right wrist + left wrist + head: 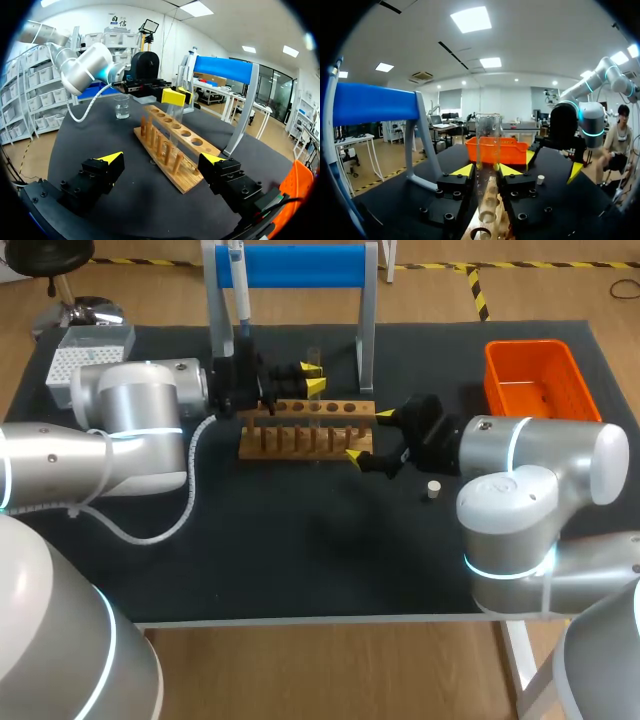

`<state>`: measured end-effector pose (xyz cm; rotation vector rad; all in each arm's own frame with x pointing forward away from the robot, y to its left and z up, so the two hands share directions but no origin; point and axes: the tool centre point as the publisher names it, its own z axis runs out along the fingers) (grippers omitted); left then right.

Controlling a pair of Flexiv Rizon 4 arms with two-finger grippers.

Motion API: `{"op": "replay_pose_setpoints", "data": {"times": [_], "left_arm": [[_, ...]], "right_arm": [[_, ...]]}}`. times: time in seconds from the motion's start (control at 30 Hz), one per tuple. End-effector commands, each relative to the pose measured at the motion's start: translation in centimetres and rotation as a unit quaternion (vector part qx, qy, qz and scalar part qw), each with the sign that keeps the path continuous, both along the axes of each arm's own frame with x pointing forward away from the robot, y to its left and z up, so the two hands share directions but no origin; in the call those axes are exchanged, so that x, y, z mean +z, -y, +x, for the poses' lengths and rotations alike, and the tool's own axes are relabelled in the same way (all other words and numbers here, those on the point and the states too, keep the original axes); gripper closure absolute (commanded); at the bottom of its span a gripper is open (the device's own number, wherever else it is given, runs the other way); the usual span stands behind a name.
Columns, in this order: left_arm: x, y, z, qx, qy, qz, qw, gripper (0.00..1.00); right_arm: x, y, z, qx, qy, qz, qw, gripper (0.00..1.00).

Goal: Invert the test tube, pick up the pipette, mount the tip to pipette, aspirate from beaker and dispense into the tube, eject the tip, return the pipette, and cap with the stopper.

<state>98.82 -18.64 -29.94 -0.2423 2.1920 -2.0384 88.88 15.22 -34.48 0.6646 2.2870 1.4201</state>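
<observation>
A clear test tube (488, 145) stands upright, mouth up, in a hole of the wooden rack (307, 430). My left gripper (313, 378) sits over the rack's back row. Its yellow fingertips (464, 170) flank the tube closely, and a thin gap shows on one side, so it is open. My right gripper (162, 159) stands wide open and empty at the rack's right end (175, 145). The white stopper (433, 489) lies on the mat beside the right arm. The pipette (240, 285) hangs on the blue stand. A glass beaker (121, 106) stands beyond the rack's far end.
An orange bin (535, 380) sits at the back right. A white tip box (85, 352) is at the back left behind my left arm. The blue-topped stand (300, 265) rises just behind the rack. Bare black mat lies in front of the rack.
</observation>
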Motion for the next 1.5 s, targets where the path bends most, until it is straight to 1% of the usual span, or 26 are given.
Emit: {"op": "replay_pose_setpoints", "data": {"times": [0.03, 0.33, 0.57, 0.63, 0.7, 0.73, 0.8, 0.83, 1.0, 1.13, 1.23, 1.33, 1.5], "left_arm": [[-0.1, 0.2, 0.1, -0.001, -0.003, 0.002, 1.000, 0.00], [-0.1, 0.2, 0.0, -0.005, -0.008, 0.012, 1.000, 0.00], [0.7, -0.7, -0.5, -0.003, -0.017, 0.024, 1.000, 0.00], [1.3, -1.1, -0.8, -0.010, -0.029, 0.037, 0.999, 0.00], [1.9, -1.7, -1.2, -0.013, -0.030, 0.050, 0.998, 0.00], [2.1, -2.0, -1.4, -0.014, -0.033, 0.065, 0.997, 0.00], [2.7, -2.8, -2.0, -0.015, -0.038, 0.074, 0.996, 0.00], [2.9, -3.3, -2.3, -0.014, -0.045, 0.087, 0.995, 0.00], [4.0, -7.0, -4.8, 0.010, -0.068, 0.118, 0.991, 0.00], [5.0, -10.3, -7.5, 0.043, -0.087, 0.146, 0.985, 0.00], [5.7, -12.4, -9.8, 0.066, -0.103, 0.156, 0.980, 0.00], [6.4, -13.7, -12.1, 0.089, -0.121, 0.186, 0.971, 0.00], [6.4, -13.7, -12.1, 0.089, -0.121, 0.186, 0.971, 0.00]], "right_arm": [[0.1, 0.1, 0.0, 0.001, -0.001, 0.000, 1.000, 0.00], [0.1, 0.1, 0.0, 0.001, -0.001, 0.000, 1.000, 0.00], [0.1, 0.1, 0.0, 0.001, -0.001, 0.000, 1.000, 0.00], [0.1, 0.1, 0.0, 0.001, -0.001, 0.000, 1.000, 0.00], [0.1, 0.1, 0.0, 0.001, -0.001, 0.000, 1.000, 0.00], [0.1, 0.1, 0.0, 0.001, -0.001, 0.000, 1.000, 0.00], [0.1, 0.1, 0.0, 0.001, -0.001, 0.000, 1.000, 0.00], [0.1, 0.1, 0.0, 0.001, -0.001, 0.000, 1.000, 0.00], [0.1, 0.1, 0.0, 0.001, -0.001, 0.000, 1.000, 0.00], [0.1, 0.1, 0.0, 0.001, -0.001, 0.000, 1.000, 0.00], [0.1, 0.1, 0.0, 0.001, -0.001, 0.000, 1.000, 0.00], [0.1, 0.1, 0.0, 0.001, -0.001, 0.000, 1.000, 0.00], [0.1, 0.1, 0.0, 0.001, -0.001, 0.000, 1.000, 0.00]]}}
